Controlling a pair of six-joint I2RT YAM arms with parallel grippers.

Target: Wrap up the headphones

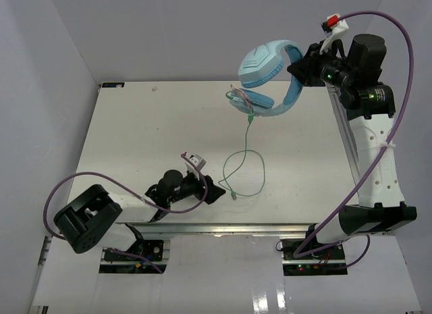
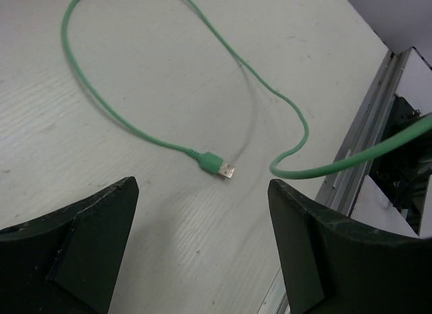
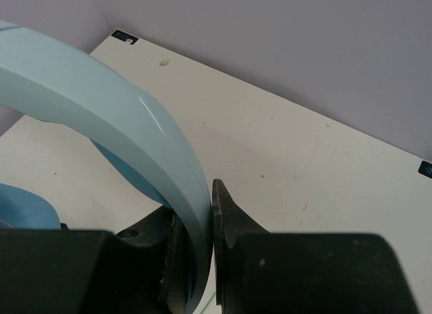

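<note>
The light blue headphones hang in the air over the table's far right, held by the curved headband with my right gripper shut on it. Their thin green cable drops from the ear cups to the table and loops there. The cable's plug lies flat on the white surface. My left gripper stands open low over the table, its black fingers spread on either side just short of the plug, nothing between them. A raised stretch of cable passes above the right finger.
The white table has a metal rail along its near edge, also seen as the rail beside my left gripper. Purple arm cables arc over the right arm. Grey walls close in the back and sides.
</note>
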